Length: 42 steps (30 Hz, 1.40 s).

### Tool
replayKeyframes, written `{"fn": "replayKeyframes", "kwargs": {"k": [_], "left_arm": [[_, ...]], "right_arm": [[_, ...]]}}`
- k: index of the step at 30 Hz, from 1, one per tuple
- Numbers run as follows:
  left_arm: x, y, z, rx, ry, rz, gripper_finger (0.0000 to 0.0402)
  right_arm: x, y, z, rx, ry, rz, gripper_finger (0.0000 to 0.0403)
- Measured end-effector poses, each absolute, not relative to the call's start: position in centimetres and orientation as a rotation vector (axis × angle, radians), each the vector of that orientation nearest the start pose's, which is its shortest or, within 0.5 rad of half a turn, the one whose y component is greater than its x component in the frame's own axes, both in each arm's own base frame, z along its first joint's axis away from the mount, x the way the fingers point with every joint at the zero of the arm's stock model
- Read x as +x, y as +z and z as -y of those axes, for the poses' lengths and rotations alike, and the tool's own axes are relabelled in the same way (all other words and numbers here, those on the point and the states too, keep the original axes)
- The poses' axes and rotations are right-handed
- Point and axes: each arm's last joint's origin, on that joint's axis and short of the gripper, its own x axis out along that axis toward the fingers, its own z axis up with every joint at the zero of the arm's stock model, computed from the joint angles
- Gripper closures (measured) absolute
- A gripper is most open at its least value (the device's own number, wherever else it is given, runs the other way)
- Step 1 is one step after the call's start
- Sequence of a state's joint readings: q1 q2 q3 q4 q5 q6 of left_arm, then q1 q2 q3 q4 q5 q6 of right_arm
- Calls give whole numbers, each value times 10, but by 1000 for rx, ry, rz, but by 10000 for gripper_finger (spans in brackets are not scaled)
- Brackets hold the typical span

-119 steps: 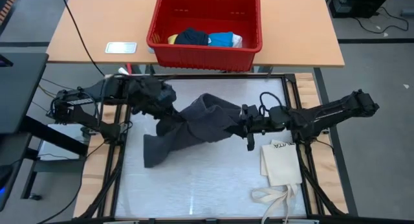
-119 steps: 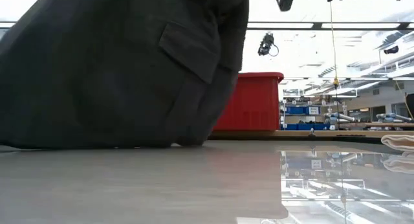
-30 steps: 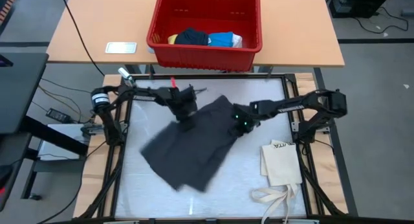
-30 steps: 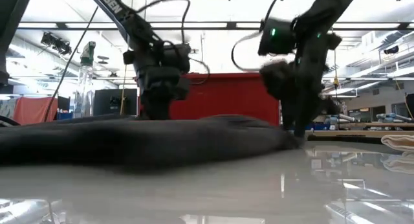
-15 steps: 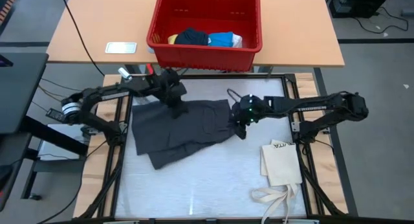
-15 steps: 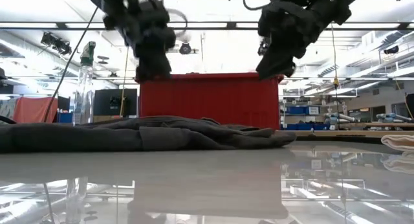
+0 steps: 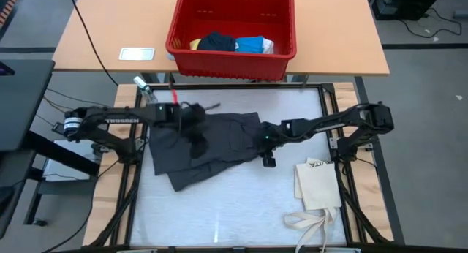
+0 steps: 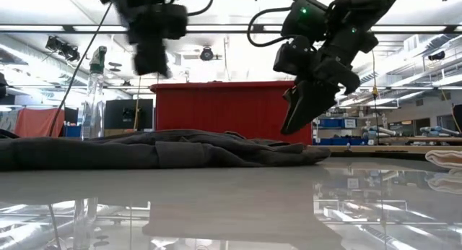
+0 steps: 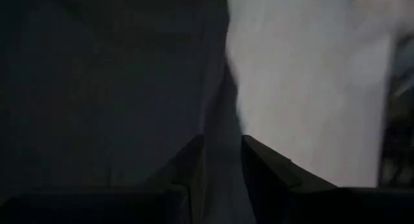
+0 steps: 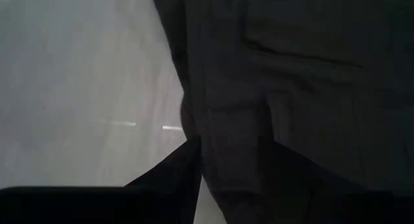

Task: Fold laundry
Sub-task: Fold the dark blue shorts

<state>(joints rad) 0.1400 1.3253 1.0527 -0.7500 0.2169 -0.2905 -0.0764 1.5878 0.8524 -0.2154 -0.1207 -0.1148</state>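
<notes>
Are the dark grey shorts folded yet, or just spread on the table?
Spread, not folded. The dark grey shorts lie flat but rumpled on the table; both grippers hang above them, neither holding cloth.

Left wrist view. Dark grey cargo shorts (image 9: 110,75) fill the field from 9 to 12 o'clock; pale tabletop (image 9: 304,88) occupies the 1 to 4 o'clock region. At 6 o'clock, the left gripper (image 9: 223,160) shows two dark fingers (image 9: 259,162) slightly parted, above the cloth's edge.

Showing plain dark grey on the cloth cargo shorts (image 7: 208,147), bright red on the plastic basket (image 7: 232,25), cream on the flat tote bag (image 7: 319,186), pale grey on the bench top (image 7: 241,202), tan on the wooden desk (image 7: 110,34).
</notes>
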Motion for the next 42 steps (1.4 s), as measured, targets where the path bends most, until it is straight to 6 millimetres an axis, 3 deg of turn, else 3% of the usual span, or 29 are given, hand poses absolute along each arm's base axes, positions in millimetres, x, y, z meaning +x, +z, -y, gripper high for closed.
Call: {"fn": "replayKeyframes", "kwargs": {"k": [3, 7, 15, 19, 24, 29, 32, 35, 42], "left_arm": [[246, 262, -12, -331, 95, -1168, 299], [243, 259, 2, -261, 90, -1191, 298], [251, 256, -2, -227, 137, -1149, 285], [247, 255, -5, -276, 183, -1176, 283], [229, 254, 3, -314, 228, -1325, 282], [221, 261, 18, -333, 173, -1324, 282], [222, 262, 26, -318, 158, -1302, 282], [220, 249, 33, -286, 152, -1313, 282], [205, 190, 50, -386, 186, -1313, 282]], "right_arm": [[303, 168, 17, -39, 114, -942, 244], [303, 166, 13, -87, 150, -951, 244], [308, 140, 14, -131, 192, -1025, 256], [309, 134, 16, -76, 151, -1051, 299], [303, 153, 14, 46, 136, -1019, 387], [296, 180, 17, 143, 89, -938, 362], [293, 183, 20, 156, 76, -935, 342], [291, 178, 22, 167, 66, -986, 334], [281, 166, 21, 212, 41, -1081, 323]]}}
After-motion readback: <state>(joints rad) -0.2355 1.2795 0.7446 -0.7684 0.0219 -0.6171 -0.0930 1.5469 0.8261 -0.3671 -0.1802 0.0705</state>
